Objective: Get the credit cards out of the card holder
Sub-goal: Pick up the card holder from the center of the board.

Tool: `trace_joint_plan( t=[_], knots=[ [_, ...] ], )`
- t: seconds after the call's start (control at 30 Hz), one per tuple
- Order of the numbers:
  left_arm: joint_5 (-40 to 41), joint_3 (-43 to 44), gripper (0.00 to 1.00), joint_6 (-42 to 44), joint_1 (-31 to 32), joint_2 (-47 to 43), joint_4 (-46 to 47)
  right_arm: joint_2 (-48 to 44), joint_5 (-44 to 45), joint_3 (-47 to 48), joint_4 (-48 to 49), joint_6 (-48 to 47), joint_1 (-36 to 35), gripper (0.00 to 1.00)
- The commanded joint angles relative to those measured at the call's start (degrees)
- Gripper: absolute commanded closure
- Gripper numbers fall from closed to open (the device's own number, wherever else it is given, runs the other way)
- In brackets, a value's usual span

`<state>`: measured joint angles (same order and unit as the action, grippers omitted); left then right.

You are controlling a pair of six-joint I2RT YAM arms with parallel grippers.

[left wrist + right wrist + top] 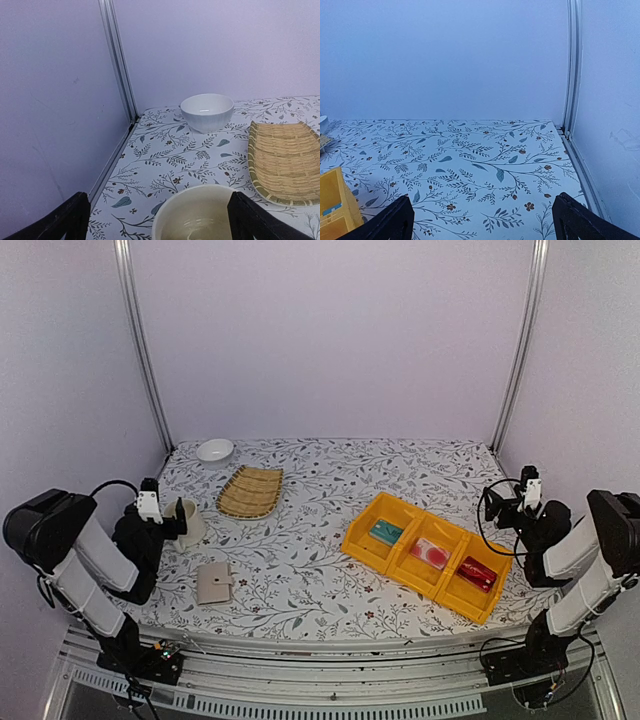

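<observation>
Beige card holder (213, 583) lies shut on a floral table (320, 502).
Left gripper (176, 523) sits just behind it and right gripper (493, 503) far to its right, both with fingers spread wide.

Brightness: high and even in all three views.
Light source: diffuse, from overhead; no lamp shows.
Shadows: faint and soft-edged, tight against the yellow trays (430, 552) and the card holder (213, 583).
Glare: a small highlight inside the white bowl (206, 111); the table (320, 485) reads matte.
Colour cast: lilac on the walls, bluer in the right wrist view.
Focus: the overhead view is sharp; the dark fingers (62, 220) at the bottom of the wrist views are soft.
Distortion: the frame posts (140, 340) lean in the overhead view.
</observation>
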<state>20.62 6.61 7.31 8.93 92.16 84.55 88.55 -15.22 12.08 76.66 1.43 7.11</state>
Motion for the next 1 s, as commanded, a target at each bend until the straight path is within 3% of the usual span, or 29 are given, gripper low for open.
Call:
trace_joint_plan(
  t=[0.0, 0.13, 0.2, 0.27, 0.33, 0.43, 0.47, 0.53, 0.63, 0.73, 0.83, 0.97],
  knots=[
    [-0.50, 1.78, 0.02, -1.30, -1.43, -1.47, 4.77, -0.36, 0.71, 1.04, -0.75, -0.37, -0.35, 0.01],
    [1.00, -0.62, 0.01, -2.50, -1.58, -3.09, 7.42, -0.22, 0.74, 1.37, -1.26, -0.38, -0.42, 0.01],
    [0.62, -3.23, 0.02, -1.52, -1.27, -2.83, 13.70, -0.31, 0.64, 1.51, -1.67, -0.69, -0.67, 0.01],
    [6.68, -5.32, 0.02, -1.00, 0.59, -4.16, 17.72, -0.51, 0.11, 1.29, -1.22, -0.81, -0.68, 0.01],
    [15.23, -5.68, 0.02, 0.60, 3.09, -10.26, 15.83, -2.48, 1.32, 2.41, -4.30, -0.67, -0.65, 0.01],
    [19.82, -3.46, 0.02, 4.32, 7.26, -21.72, 9.86, -8.24, 4.25, 7.74, -17.80, 0.45, -0.61, 0.01],
    [21.37, -1.19, 0.02, 5.60, 10.18, -25.80, 5.46, -10.93, 4.81, 9.47, -22.90, 0.83, -0.54, 0.01],
    [24.30, 6.67, 0.02, 3.51, 13.81, -33.13, -14.34, -15.20, 3.93, 11.24, -25.03, 2.97, -0.44, 0.01],
    [23.52, 24.58, 0.02, -13.97, 15.50, -37.27, -53.39, -20.56, -0.02, 14.18, -27.80, 7.60, -0.43, 0.01],
    [22.58, 35.45, 0.06, -26.84, 20.28, -37.72, -80.65, -22.20, -6.19, 21.41, -38.66, 14.43, -0.49, 0.01],
    [21.10, 40.66, 0.11, -36.15, 27.80, -37.80, -99.07, -21.07, -16.30, 28.79, -47.42, 18.07, -1.46, 0.01],
    [15.83, 46.03, 0.12, -45.70, 36.44, -29.81, -113.76, -20.00, -14.88, 36.15, -59.67, 17.46, -6.82, 0.01]
  ],
)
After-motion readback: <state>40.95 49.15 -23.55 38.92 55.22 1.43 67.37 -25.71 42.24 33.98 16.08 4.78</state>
